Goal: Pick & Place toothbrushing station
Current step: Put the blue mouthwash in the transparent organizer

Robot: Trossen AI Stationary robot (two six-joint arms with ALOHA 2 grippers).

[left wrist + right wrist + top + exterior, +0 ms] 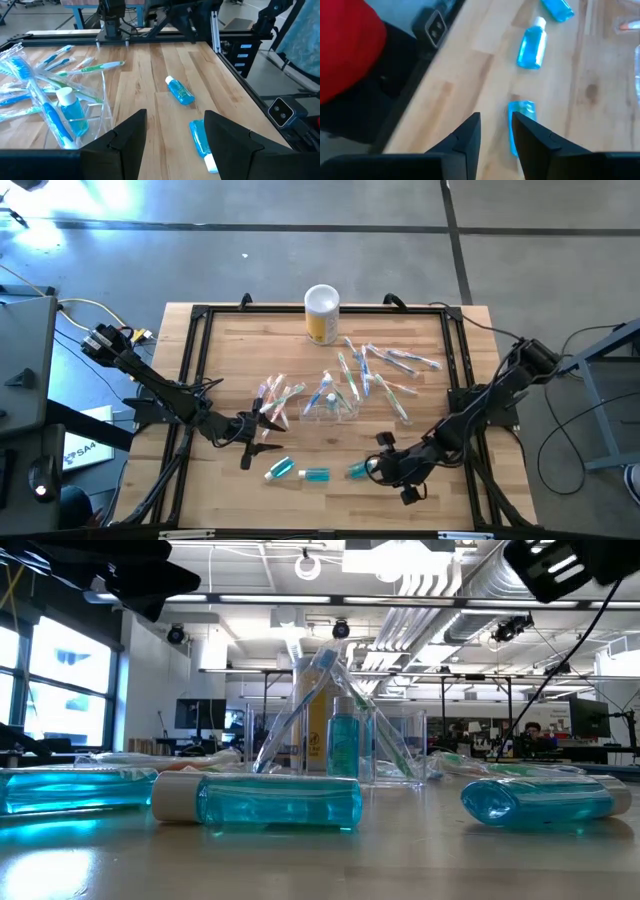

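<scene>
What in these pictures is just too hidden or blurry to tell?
- Right end effector, right wrist view: motion blur; whether its fingers touch the small teal bottle between them is unclear.
- Yellow-and-white cylindrical container, high view: label too small to read.
- Left-hand teal bottle, low view: cut off by the picture's edge.
- Slim pastel toothbrushes, high view: too tangled to count.
</scene>
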